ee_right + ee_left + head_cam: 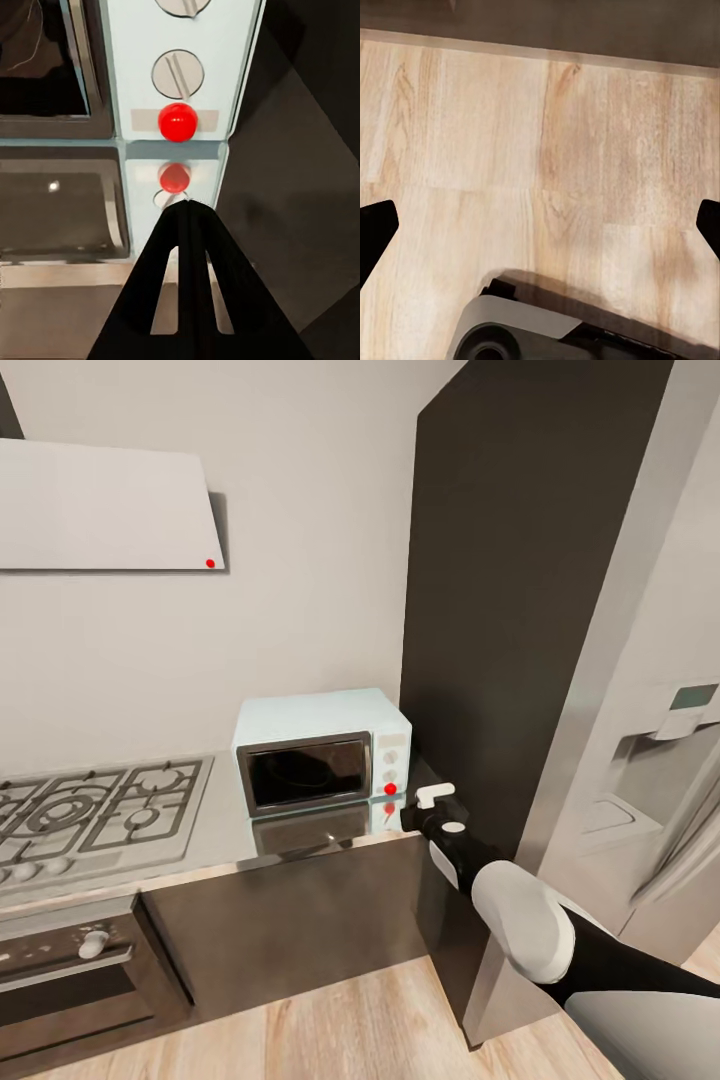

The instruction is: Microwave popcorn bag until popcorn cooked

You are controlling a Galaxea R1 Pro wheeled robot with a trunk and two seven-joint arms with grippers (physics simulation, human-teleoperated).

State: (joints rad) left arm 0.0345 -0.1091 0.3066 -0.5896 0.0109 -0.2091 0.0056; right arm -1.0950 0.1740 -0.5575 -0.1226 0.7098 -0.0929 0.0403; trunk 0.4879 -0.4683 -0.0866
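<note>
The pale-blue microwave (322, 748) stands on the grey metal countertop (220, 822) against the wall, its dark glass door closed. A red button (390, 788) glows at the foot of its knob strip. My right gripper (408, 812) is shut, its fingertips (187, 206) meeting just in front of and below that red button (178, 121), apart from it. Over the wood floor (547, 150), my left gripper (540, 225) hangs open and holds nothing. The popcorn bag and popcorn are hidden; the dark glass reveals nothing clear.
A gas hob (95, 815) with grey grates lies left of the microwave, an oven (70, 970) beneath it and a white hood (105, 508) above. A tall dark cabinet (520, 560) and a steel fridge (650, 740) rise at the right. My base (525, 330) sits below the left gripper.
</note>
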